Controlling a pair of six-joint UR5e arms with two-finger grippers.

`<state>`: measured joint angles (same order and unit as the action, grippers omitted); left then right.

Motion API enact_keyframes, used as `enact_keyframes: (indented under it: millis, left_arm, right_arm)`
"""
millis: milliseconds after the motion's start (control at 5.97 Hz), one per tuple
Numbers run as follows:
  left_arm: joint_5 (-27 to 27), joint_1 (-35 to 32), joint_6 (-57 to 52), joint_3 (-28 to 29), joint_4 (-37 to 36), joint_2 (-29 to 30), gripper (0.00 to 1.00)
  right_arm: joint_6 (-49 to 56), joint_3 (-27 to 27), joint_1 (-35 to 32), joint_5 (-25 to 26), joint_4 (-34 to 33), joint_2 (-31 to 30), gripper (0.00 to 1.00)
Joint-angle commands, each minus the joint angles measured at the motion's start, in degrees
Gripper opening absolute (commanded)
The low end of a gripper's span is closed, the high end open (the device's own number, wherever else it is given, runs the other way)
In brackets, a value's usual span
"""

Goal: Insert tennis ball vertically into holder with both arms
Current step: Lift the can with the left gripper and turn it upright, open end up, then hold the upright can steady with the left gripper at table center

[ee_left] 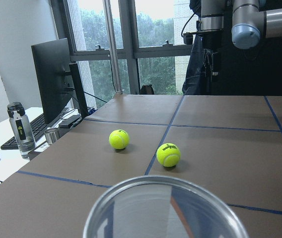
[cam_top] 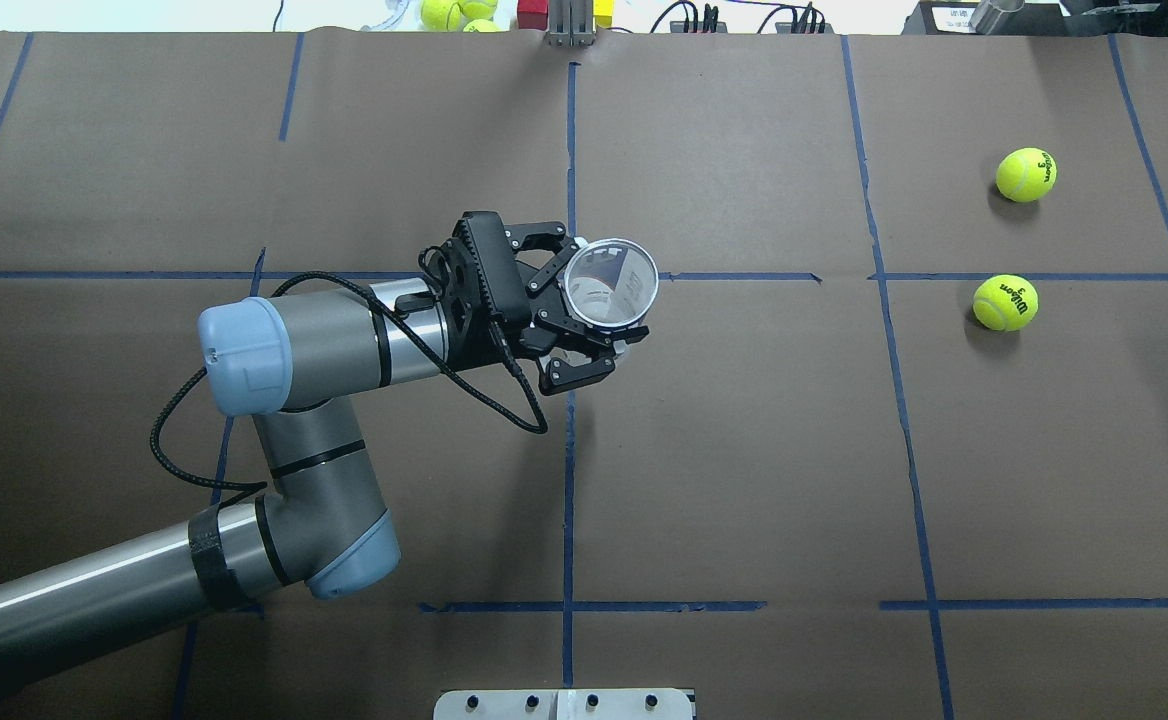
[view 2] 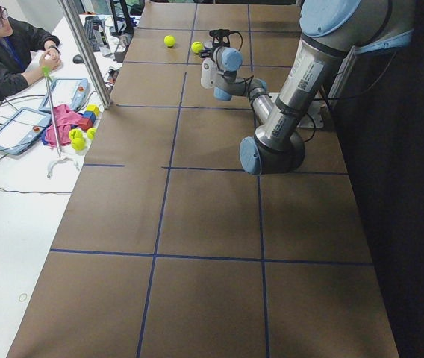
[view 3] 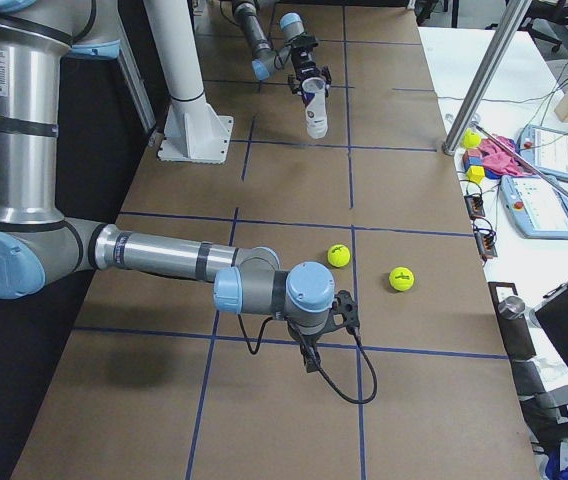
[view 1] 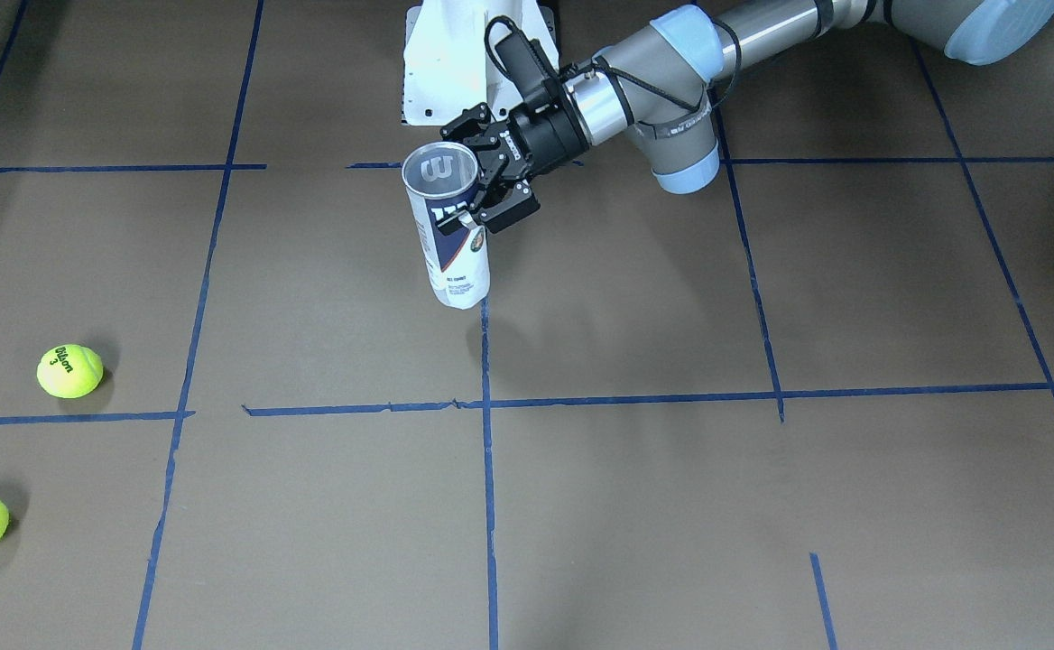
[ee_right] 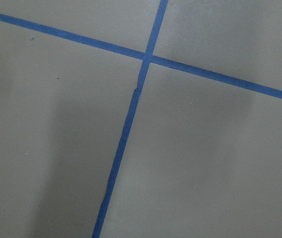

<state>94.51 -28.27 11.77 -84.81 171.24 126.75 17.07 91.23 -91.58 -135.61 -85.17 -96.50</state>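
The holder [view 1: 455, 244] is a clear can with a white and navy W label, upright with its open mouth up; it looks empty. My left gripper [view 1: 484, 171] is shut on its upper part from the side. The can also shows in the overhead view [cam_top: 609, 285], and its rim [ee_left: 166, 198] shows in the left wrist view. Two yellow tennis balls [cam_top: 1026, 175] [cam_top: 1006, 303] lie on the table at my right. My right gripper [view 3: 304, 340] hangs low over the table close to the balls [view 3: 339, 256]; it is open.
The white robot base [view 1: 455, 63] stands behind the holder. Blue tape lines [ee_right: 131, 104] cross the brown table. A side table with tablets, blocks and more balls [view 3: 476, 150] runs along the far edge, where a person [view 2: 3, 52] sits.
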Motion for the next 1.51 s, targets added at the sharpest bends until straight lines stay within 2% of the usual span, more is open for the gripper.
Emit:
enact_keyframes:
  millis: [0,168,335,1340]
  left_arm:
    - [-3.3,0.0,0.1,3.8,3.7,0.2,0.75]
    - [-4.5,0.2,0.1,8.6,8.4,0.6,0.75]
    - [-4.6,0.3,0.1,10.9,10.1,0.9,0.75]
    - [-5.7,0.5,4.0,12.8,10.3,0.9,0.78]
  right_arm:
    - [0.0,0.0,0.0,0.0,0.0,0.0,1.0]
    - [0.0,0.0,0.0,0.0,0.0,0.0,1.0]
    - [0.0,0.0,0.0,0.0,0.0,0.0,1.0]
    - [0.0,0.0,0.0,-0.1,0.0,0.0,1.0]
